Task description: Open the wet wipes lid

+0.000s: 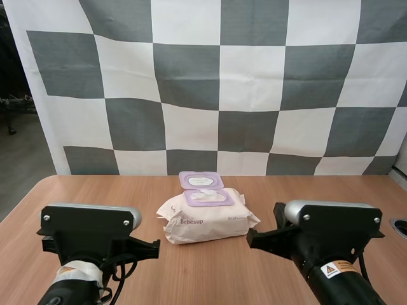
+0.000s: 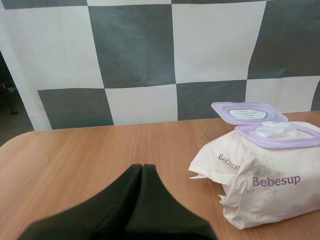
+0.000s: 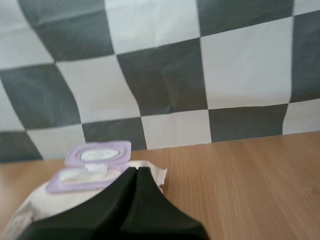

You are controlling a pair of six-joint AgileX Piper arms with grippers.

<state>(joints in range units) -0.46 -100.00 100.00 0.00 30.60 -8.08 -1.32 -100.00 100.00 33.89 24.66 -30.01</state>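
A cream pack of wet wipes [image 1: 206,219] marked "Bebesup" lies on the wooden table [image 1: 191,267], between my two arms. Its purple lid [image 1: 201,180] is flipped open and lies back, and a white wipe [image 1: 208,194] pokes out of the purple-rimmed opening. In the left wrist view the pack [image 2: 265,182] sits to the right of my left gripper [image 2: 142,167], with the lid [image 2: 247,111] standing open behind it. My left gripper is shut on nothing, well short of the pack. My right gripper [image 3: 136,171] is shut too, just to the right of the pack [image 3: 55,205] and its open lid [image 3: 99,153].
Bare wood lies to both sides of the pack and behind it up to the table's back edge [image 1: 95,176]. A dark round fitting [image 1: 399,227] sits at the table's right edge.
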